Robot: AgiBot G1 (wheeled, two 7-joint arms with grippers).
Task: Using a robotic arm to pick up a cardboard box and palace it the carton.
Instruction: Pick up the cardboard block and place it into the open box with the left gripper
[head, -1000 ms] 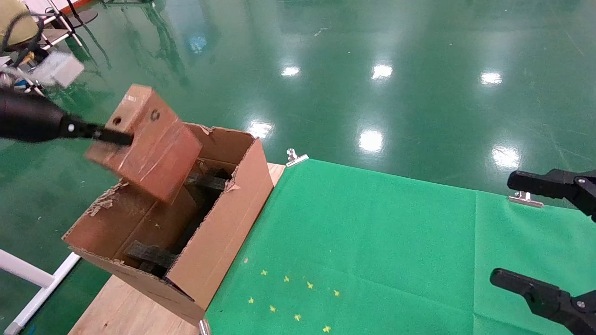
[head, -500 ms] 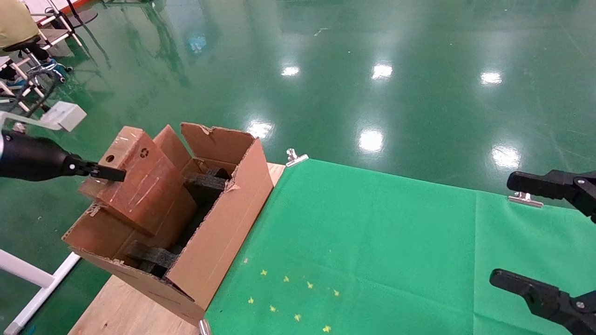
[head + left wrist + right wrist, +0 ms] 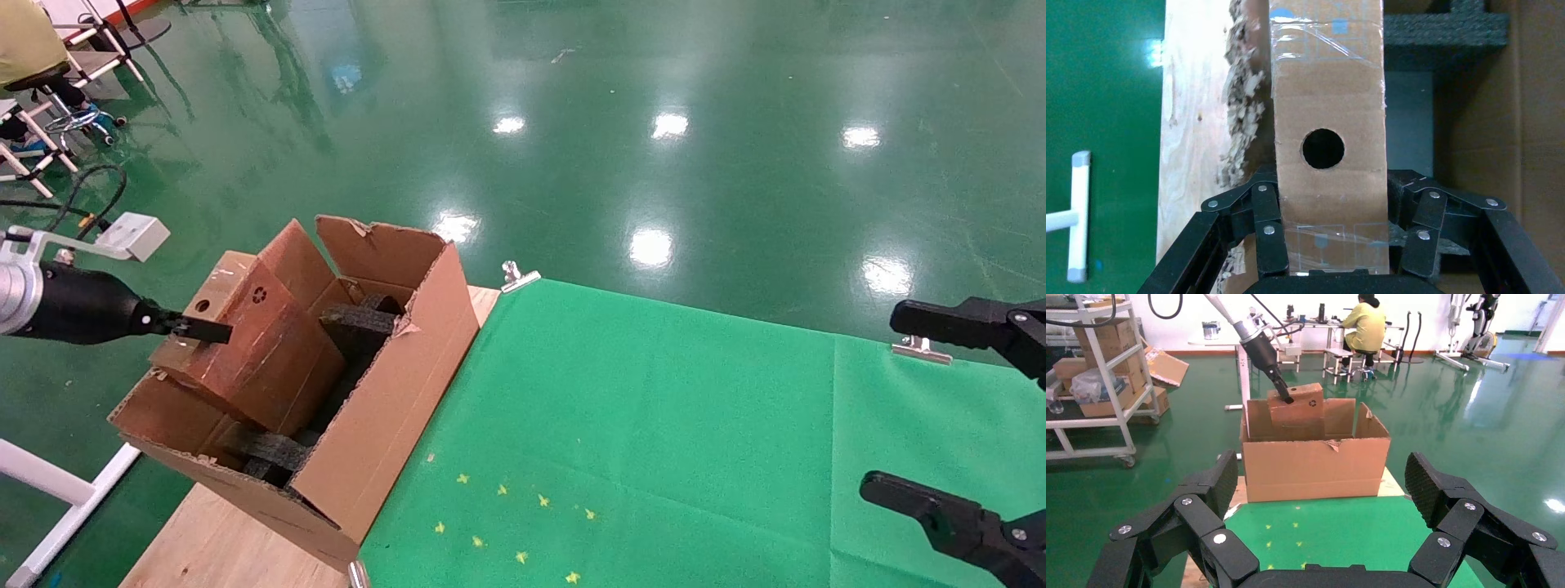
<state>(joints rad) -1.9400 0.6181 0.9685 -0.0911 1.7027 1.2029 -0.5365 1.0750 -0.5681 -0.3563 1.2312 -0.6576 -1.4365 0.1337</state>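
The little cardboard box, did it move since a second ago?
Yes. The cardboard box, gripped by the left gripper, has gone down: it was above the carton rim, and now its lower end sits inside.

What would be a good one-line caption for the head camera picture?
The left gripper lowers the cardboard box into the carton; the right gripper waits open.

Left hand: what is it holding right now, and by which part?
The left hand grips the cardboard box at its taped upper end, fingers on opposite sides. The right hand holds nothing.
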